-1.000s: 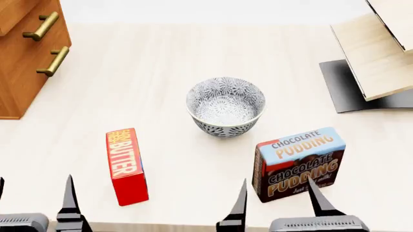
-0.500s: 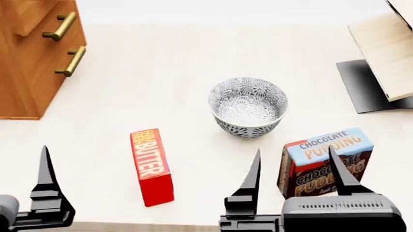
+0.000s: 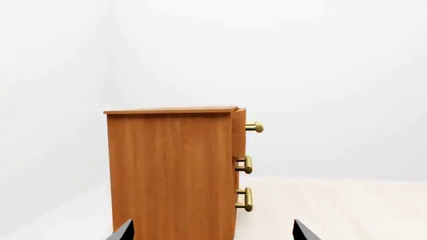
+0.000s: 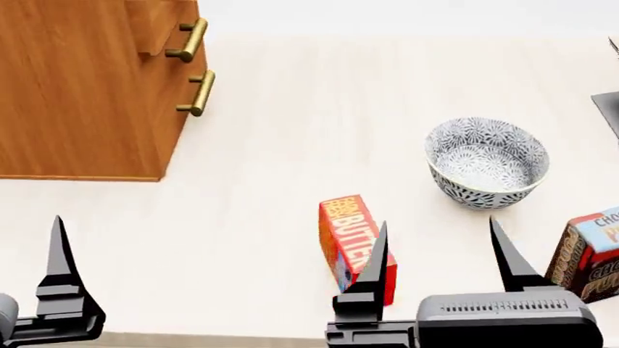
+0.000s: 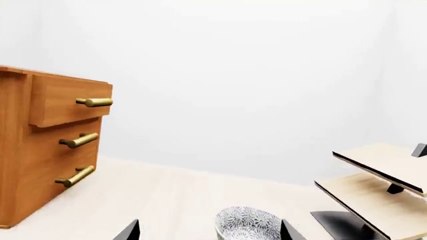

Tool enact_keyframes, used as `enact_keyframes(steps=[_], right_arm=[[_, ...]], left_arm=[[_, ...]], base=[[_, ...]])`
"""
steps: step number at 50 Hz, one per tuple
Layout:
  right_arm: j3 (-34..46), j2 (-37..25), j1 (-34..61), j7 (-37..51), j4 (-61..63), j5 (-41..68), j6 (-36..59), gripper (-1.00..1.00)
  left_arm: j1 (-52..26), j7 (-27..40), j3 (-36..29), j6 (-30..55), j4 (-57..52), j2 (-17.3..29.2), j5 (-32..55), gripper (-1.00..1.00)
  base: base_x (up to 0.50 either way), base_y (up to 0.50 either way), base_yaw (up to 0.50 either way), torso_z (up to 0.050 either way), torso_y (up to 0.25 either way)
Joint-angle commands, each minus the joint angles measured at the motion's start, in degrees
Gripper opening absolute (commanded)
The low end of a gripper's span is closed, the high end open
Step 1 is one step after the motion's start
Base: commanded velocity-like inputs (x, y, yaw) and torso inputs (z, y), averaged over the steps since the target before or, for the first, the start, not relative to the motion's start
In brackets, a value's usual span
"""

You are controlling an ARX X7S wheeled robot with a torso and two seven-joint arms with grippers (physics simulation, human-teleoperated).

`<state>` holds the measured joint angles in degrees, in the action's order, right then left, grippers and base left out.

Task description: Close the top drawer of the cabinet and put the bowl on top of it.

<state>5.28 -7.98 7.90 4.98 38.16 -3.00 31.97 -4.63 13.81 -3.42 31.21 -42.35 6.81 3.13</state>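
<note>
The orange-brown cabinet [image 4: 82,94] stands at the back left. Its top drawer [image 5: 67,100] juts out past the two lower fronts, its brass handle [image 5: 95,102] foremost. In the left wrist view the cabinet [image 3: 170,170] shows side-on, with the top drawer [image 3: 239,131] slightly proud. The patterned white bowl [image 4: 486,163] sits upright on the pale surface at the right, and shows low in the right wrist view as the bowl [image 5: 250,225]. My right gripper [image 4: 440,264] is open and empty, near the front edge, short of the bowl. My left gripper [image 3: 213,232] is open and empty, facing the cabinet's side.
A red butter box [image 4: 353,243] lies just in front of my right gripper's left finger. A chocolate pudding box [image 4: 590,254] stands at the right edge. A pale wood shelf [image 5: 380,185] on a dark base rises to the right of the bowl.
The head view has swung left: bowl, butter box and pudding box slid right and the cabinet came further into frame. Both grippers stay open.
</note>
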Motion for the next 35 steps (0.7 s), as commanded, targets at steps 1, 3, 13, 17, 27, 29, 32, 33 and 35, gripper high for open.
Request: enact_keyframes(steps=[1, 3, 13, 17, 27, 29, 32, 33, 35], right_arm=[[0.63, -0.51, 0.01, 0.68, -0.66, 0.35, -0.67, 1.00], [0.67, -0.53, -0.02, 0.77, -0.85, 0.51, -0.82, 1.00], [1.28, -0.96, -0.34, 1.47, -1.27, 0.49, -1.36, 1.00], [1.65, -1.11, -0.37, 1.80, -1.03, 0.31, -1.28, 1.00], [2.79, -1.52, -0.31, 3.14, -1.67, -0.92, -1.19, 1.00], [2.71, -1.46, -0.35, 3.51, -1.77, -0.99, -1.16, 1.00], [2.86, -1.63, -0.39, 2.72, -1.55, 0.02, -0.87, 1.00], [2.92, -1.67, -0.35, 2.72, -1.49, 0.05, -0.57, 1.00], [2.88, -1.87, -0.58, 2.58, -1.26, 0.38, -1.42, 1.00]], left_arm=[[0.32, 0.86, -0.05, -0.11, -0.47, 0.61, 0.73, 1.00], [0.43, 1.01, -0.18, -0.44, -0.21, 0.70, 0.75, 1.00], [0.89, 1.71, -0.33, -0.63, -0.28, 1.17, 1.21, 1.00], [0.97, 1.93, -0.25, -0.65, -0.41, 1.35, 1.52, 1.00], [1.09, 2.54, -0.31, -1.08, 0.07, 1.71, 1.99, 1.00], [1.07, 2.66, -0.35, -1.10, 0.11, 1.79, 2.06, 1.00], [1.05, 2.81, -0.52, -1.16, 0.21, 1.92, 2.12, 1.00], [1.02, 2.86, -0.56, -1.17, 0.24, 1.97, 2.14, 1.00], [1.00, 2.95, -0.60, -1.16, 0.21, 2.07, 2.22, 1.00]], base=[[0.00, 0.50, 0.00, 0.000, 0.000], [0.00, 0.50, 0.00, 0.000, 0.000], [0.00, 0.50, 0.00, 0.000, 0.000], [0.00, 0.33, 0.00, 0.000, 0.000], [0.00, 0.02, 0.00, 0.000, 0.000], [0.00, 0.00, 0.00, 0.000, 0.000], [0.00, 0.00, 0.00, 0.000, 0.000], [0.00, 0.00, 0.00, 0.000, 0.000], [0.32, 0.00, 0.00, 0.000, 0.000]])
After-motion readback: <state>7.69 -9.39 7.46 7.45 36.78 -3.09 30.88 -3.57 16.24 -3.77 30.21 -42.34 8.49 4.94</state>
